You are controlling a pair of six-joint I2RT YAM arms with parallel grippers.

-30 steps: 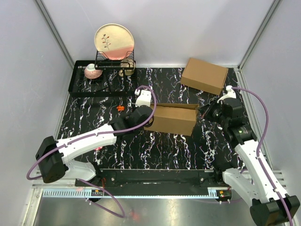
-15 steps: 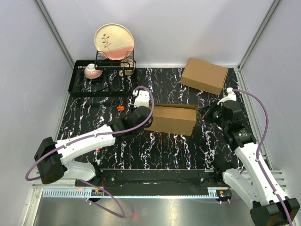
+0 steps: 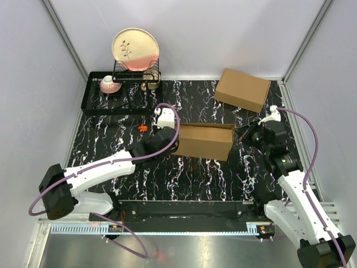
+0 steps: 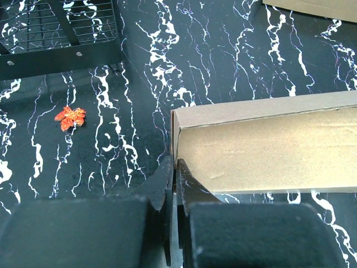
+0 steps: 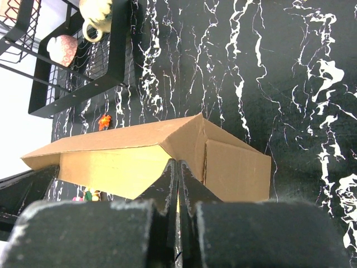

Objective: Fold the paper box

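Note:
The paper box [image 3: 205, 142] is a brown cardboard mailer lying across the middle of the black marbled table, partly formed, with its lid flap raised. My left gripper [image 3: 176, 143] is at its left end. In the left wrist view the jaws [image 4: 174, 163] are closed on the thin left end wall of the box [image 4: 262, 151]. My right gripper [image 3: 240, 134] is at the box's right end. In the right wrist view its jaws [image 5: 177, 163] are closed on the cardboard edge where the lid flap meets the box's end panel [image 5: 234, 167].
A second, made-up brown box [image 3: 242, 89] sits at the back right and also shows in the left wrist view [image 4: 312, 5]. A black dish rack [image 3: 95, 106] with a plate [image 3: 135, 49] and a pink cup [image 3: 109, 85] stands at the back left. A small orange leaf [image 3: 143, 128] lies left of the box.
The left arm has drawn a little left and back, and the box has stayed where it was. The right wrist has shifted slightly.

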